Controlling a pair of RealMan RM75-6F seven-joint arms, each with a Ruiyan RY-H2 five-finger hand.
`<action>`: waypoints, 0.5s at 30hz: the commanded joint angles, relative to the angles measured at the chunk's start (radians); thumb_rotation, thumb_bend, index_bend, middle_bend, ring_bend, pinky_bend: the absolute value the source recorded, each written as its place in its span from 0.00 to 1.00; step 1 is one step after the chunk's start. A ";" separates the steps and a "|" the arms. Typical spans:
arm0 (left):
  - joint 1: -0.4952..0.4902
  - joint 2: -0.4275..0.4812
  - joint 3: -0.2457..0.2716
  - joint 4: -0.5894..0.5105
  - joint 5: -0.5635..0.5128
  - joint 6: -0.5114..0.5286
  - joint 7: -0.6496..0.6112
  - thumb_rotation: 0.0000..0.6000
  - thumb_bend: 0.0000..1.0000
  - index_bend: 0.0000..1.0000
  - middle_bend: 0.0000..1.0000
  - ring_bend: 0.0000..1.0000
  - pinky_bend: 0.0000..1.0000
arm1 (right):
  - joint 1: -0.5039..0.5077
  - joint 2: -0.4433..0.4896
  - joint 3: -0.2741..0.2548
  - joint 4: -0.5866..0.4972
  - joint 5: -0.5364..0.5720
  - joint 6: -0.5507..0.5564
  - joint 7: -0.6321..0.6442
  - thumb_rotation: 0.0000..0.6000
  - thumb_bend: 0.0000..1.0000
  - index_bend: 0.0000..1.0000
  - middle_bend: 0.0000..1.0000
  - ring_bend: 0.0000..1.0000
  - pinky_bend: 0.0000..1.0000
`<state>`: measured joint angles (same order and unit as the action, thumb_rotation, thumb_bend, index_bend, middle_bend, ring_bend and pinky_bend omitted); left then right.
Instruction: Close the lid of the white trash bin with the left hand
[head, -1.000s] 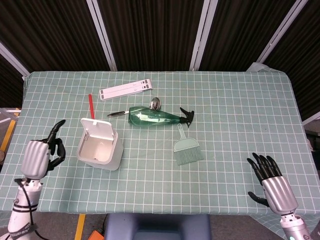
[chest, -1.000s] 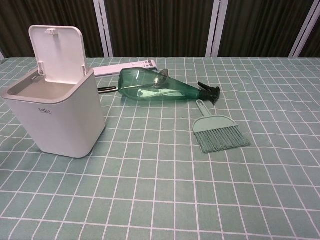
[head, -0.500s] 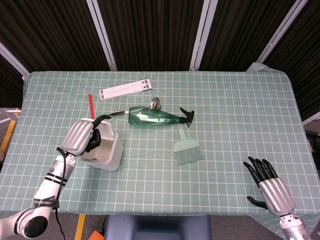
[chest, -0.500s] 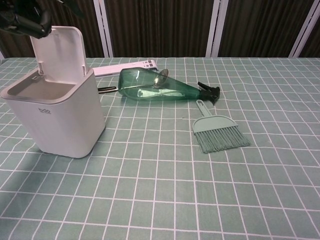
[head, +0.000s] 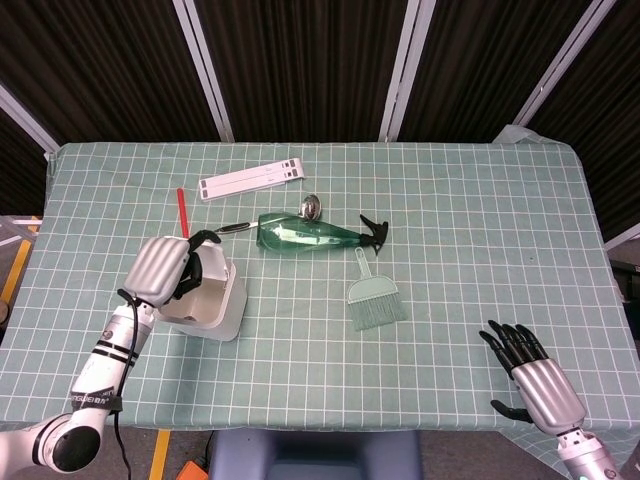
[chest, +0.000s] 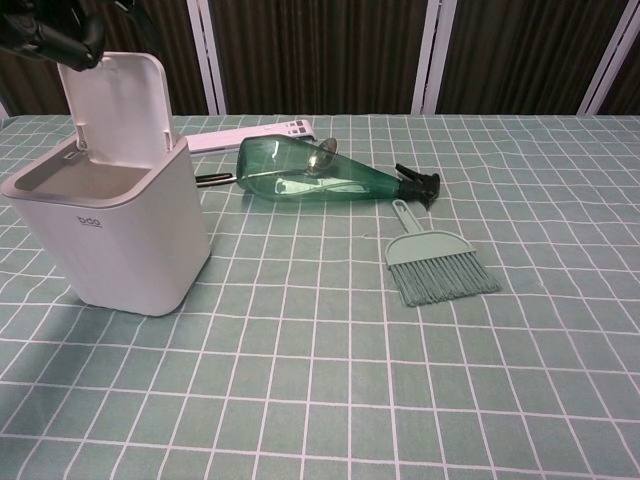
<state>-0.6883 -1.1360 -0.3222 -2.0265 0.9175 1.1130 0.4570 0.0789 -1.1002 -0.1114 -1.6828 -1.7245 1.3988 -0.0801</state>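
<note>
The white trash bin (head: 218, 309) (chest: 130, 235) stands at the table's front left with its lid (chest: 115, 105) upright and open. My left hand (head: 165, 268) (chest: 52, 35) hovers over the bin's left side, its dark fingers curled near the lid's top edge; whether they touch the lid I cannot tell, and nothing is in the hand. My right hand (head: 530, 372) hangs low at the front right, over the table's corner, fingers spread and empty. In the head view the left hand hides most of the lid.
A green spray bottle (head: 310, 235) lies on its side behind the bin, a metal spoon (head: 312, 207) resting against it. A small green brush (head: 374, 298) lies to its right. A white flat strip (head: 250, 179) and a red stick (head: 183, 212) lie further back.
The left hand swung in from the table's left edge to above the bin, then shifted slightly left. The right hand sank lower toward the front. The lid stays upright.
</note>
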 joint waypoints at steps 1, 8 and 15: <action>-0.007 0.001 0.008 0.008 -0.004 -0.004 -0.002 1.00 1.00 0.30 1.00 1.00 1.00 | 0.001 -0.001 0.002 -0.003 0.006 -0.004 -0.005 1.00 0.24 0.00 0.00 0.00 0.00; -0.023 0.015 0.031 0.028 -0.029 -0.021 0.002 1.00 1.00 0.30 1.00 1.00 1.00 | 0.004 -0.002 0.003 -0.003 0.013 -0.010 -0.010 1.00 0.24 0.00 0.00 0.00 0.00; -0.011 0.040 0.058 0.009 0.020 0.002 -0.006 1.00 1.00 0.35 1.00 1.00 1.00 | 0.005 -0.005 0.002 -0.004 0.014 -0.013 -0.017 1.00 0.24 0.00 0.00 0.00 0.00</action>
<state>-0.7032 -1.1018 -0.2700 -2.0121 0.9316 1.1111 0.4488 0.0835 -1.1051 -0.1096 -1.6868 -1.7109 1.3855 -0.0967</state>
